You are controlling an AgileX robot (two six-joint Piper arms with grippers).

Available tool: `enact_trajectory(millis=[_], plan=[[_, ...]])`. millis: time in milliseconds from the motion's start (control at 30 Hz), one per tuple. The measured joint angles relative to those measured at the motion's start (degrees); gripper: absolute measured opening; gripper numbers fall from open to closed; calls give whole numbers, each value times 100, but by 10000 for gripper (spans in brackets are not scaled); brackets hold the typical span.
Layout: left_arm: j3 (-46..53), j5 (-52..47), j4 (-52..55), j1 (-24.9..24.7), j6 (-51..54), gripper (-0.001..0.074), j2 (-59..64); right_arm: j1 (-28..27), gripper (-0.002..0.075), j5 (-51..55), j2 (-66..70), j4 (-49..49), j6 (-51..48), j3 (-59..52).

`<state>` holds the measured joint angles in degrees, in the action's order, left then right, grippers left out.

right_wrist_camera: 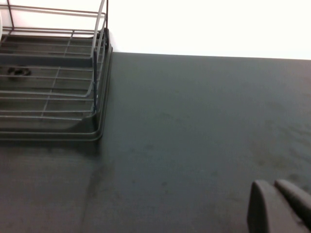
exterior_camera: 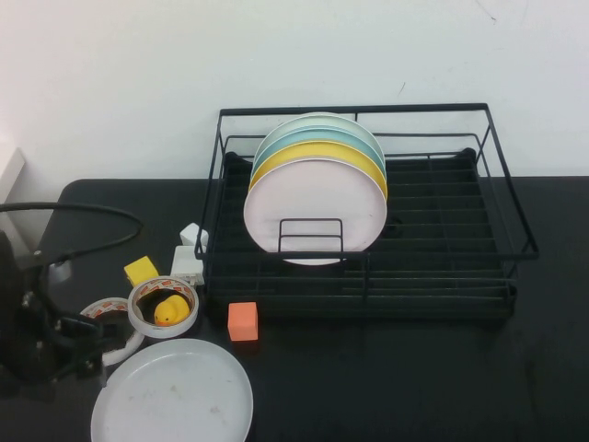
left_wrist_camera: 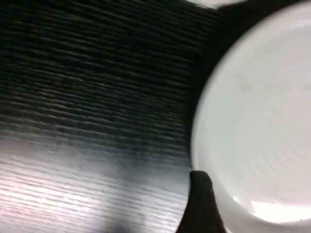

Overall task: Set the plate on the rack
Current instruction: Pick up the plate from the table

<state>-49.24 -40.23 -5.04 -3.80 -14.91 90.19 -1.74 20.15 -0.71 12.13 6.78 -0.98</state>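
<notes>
The plate (exterior_camera: pixel 173 394), large, round and white, lies flat on the black table at the front left. In the left wrist view it (left_wrist_camera: pixel 257 121) fills the right side. My left gripper (exterior_camera: pixel 89 344) is well above the table near the plate's left rim, open and empty; one dark finger (left_wrist_camera: pixel 200 204) shows just beside the rim. The black wire rack (exterior_camera: pixel 442 267) stands at the back centre and also shows in the right wrist view (right_wrist_camera: pixel 53 97). My right gripper (right_wrist_camera: pixel 273 185) is shut and empty above bare table right of the rack, out of the high view.
A pale pink plate (exterior_camera: pixel 316 207), a yellow plate (exterior_camera: pixel 317 152) and teal plates stand in the rack's left slots. An orange cube (exterior_camera: pixel 243 321), a yellow cube (exterior_camera: pixel 141 271), a tape roll holding a yellow duck (exterior_camera: pixel 168 310), another tape roll (exterior_camera: pixel 103 310) and a white block (exterior_camera: pixel 189 263) lie left of the rack.
</notes>
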Motion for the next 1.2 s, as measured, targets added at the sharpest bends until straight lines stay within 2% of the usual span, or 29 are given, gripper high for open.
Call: enact_trajectory(millis=[100, 367, 533, 900, 1200], plan=[[-4, 181, 1, 182, 70, 437, 285, 0, -2, 0, 0, 0, 0, 0], [113, 1170, -251, 193, 544, 435, 1155, 0, -2, 0, 0, 0, 0, 0], [113, 1503, -298, 193, 646, 397, 1555, 0, -2, 0, 0, 0, 0, 0], [113, 1939, -638, 193, 722, 221, 1971, 0, -2, 0, 0, 0, 0, 0], [53, 1850, -719, 193, 770, 69, 2218, 0, -2, 0, 0, 0, 0, 0]])
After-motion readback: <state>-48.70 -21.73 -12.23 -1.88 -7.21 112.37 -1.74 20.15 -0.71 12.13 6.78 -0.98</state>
